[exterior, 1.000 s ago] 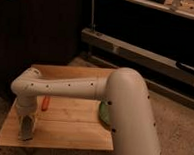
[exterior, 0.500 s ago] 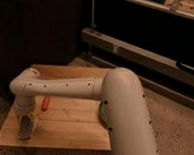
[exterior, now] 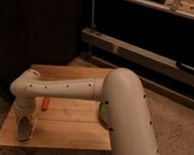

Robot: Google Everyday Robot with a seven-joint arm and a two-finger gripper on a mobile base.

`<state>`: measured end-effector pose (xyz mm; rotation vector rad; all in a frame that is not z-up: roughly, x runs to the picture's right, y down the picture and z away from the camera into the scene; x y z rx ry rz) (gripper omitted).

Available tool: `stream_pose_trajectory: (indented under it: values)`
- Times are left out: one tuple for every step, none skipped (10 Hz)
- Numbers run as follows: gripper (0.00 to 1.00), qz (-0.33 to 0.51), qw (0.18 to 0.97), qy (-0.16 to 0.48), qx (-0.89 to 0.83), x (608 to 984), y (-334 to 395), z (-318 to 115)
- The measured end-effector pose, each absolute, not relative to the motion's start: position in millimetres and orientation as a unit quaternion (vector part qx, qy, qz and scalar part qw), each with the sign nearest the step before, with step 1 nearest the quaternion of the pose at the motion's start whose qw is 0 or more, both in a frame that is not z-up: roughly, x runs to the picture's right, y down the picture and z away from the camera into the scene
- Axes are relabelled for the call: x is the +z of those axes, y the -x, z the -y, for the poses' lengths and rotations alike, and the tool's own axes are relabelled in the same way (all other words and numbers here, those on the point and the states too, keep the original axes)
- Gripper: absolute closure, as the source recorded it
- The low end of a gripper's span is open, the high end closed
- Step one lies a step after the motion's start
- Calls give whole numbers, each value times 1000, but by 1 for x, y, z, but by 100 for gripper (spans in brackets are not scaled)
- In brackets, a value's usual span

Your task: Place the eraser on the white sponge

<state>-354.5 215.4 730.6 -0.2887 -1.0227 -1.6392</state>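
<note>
My gripper [exterior: 24, 131] hangs from the white arm [exterior: 64, 89] over the front left part of the wooden table [exterior: 72, 128], pointing down, some way above the surface. A small orange-red object [exterior: 45, 103] lies on the table just right of the wrist; I cannot tell whether it is the eraser. The white sponge does not show clearly; a pale shape at the gripper's tip cannot be told apart from the gripper itself. A sliver of the round green dish [exterior: 102, 111] shows behind the arm's thick link.
The arm's big white link [exterior: 127, 119] hides the table's right side. A dark cabinet [exterior: 39, 28] stands behind the table. Metal shelving [exterior: 152, 56] runs along the back right. Speckled floor [exterior: 177, 132] lies to the right.
The gripper has barely moved. The orange-red object has not moved.
</note>
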Motion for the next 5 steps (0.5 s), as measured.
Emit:
stream_pose_trajectory:
  values:
    - [41, 434, 560, 122, -695, 730, 354, -215]
    - [41, 434, 559, 122, -695, 730, 354, -217]
    - [41, 435, 559, 122, -695, 730, 354, -217]
    - [41, 435, 559, 122, -695, 730, 354, -218]
    - [41, 435, 558, 122, -696, 730, 354, -219]
